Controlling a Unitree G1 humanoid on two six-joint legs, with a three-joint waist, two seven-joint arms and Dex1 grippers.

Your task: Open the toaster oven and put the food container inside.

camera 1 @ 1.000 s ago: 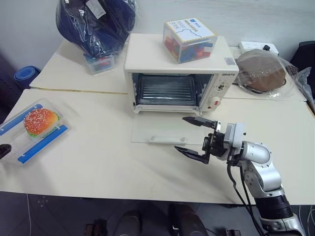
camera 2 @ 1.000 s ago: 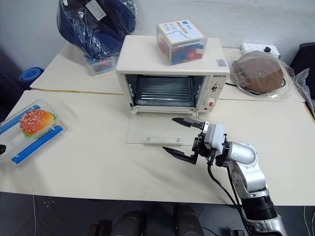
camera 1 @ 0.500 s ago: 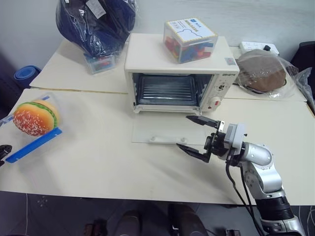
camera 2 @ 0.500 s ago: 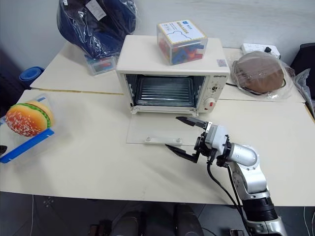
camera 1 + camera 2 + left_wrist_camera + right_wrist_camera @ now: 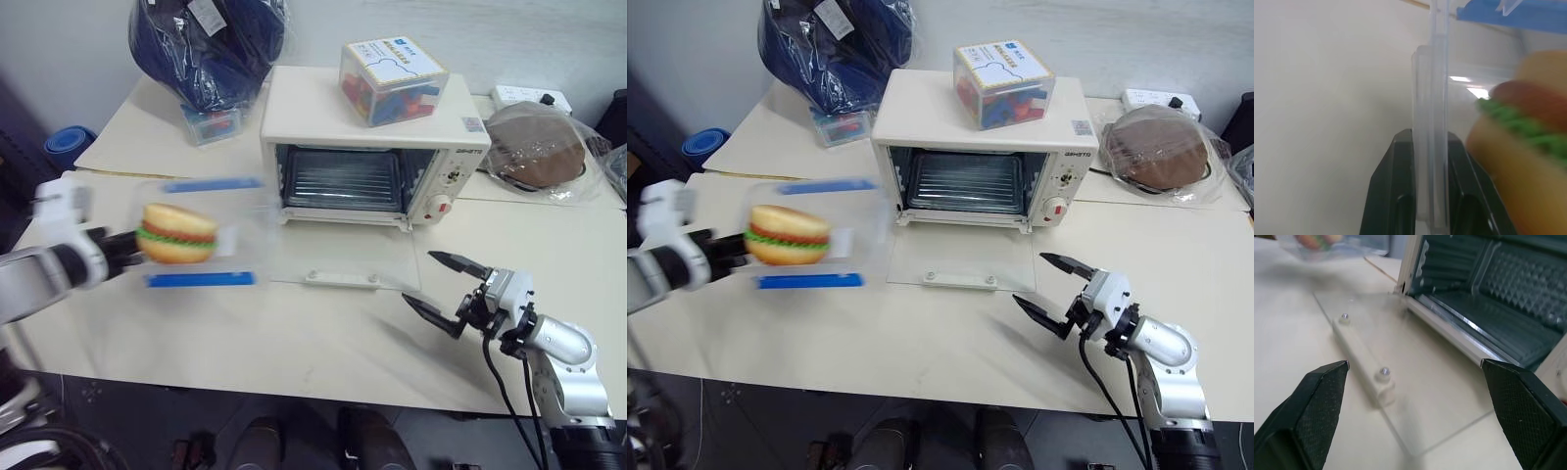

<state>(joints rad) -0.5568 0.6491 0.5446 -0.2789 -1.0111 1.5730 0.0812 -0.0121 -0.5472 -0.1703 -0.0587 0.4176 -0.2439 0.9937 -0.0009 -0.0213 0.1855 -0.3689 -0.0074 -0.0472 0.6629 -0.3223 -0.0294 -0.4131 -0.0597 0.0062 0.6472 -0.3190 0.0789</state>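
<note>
Toaster oven (image 5: 375,137) door already dropped flat. Food container (image 5: 196,232) pinched by left gripper (image 5: 1429,161), held above table left of oven, not yet inside. Right gripper (image 5: 443,284) spread wide, empty, before door.

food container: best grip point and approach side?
By its thin rim wall at one short end, coming in slanted down from the robot's left, as the left pincer is shut on the food container now. The flat clear box leaves a narrow edge that fits between the fingers, and its far end stays free to enter the open toaster oven.
</note>
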